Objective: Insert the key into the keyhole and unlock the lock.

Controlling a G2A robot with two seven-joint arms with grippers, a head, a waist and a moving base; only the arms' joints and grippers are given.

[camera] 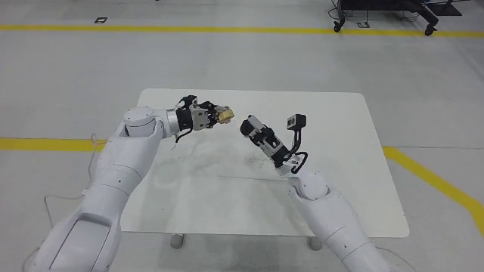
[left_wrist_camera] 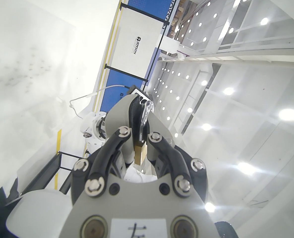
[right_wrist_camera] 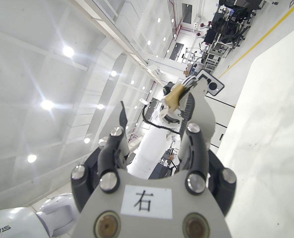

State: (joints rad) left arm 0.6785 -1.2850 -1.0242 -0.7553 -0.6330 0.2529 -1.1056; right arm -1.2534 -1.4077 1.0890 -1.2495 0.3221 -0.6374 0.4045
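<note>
A brass padlock (camera: 224, 113) is held above the white table (camera: 340, 189) at the tip of my left gripper (camera: 214, 113), which is shut on it. In the left wrist view the brass body (left_wrist_camera: 140, 153) sits between the fingers (left_wrist_camera: 117, 117), and a silver metal piece (left_wrist_camera: 147, 110) runs up to the tips; I cannot tell whether it is shackle or key. My right gripper (camera: 248, 127) hovers just right of the padlock, pointing at it. Its fingers (right_wrist_camera: 199, 105) stand apart with nothing between them, and the padlock (right_wrist_camera: 174, 96) shows just beyond.
The table surface (right_wrist_camera: 273, 125) under both arms is bare apart from faint scuff marks (camera: 219, 155). A black wheeled frame (camera: 386, 0) stands on the floor far behind the table's right side.
</note>
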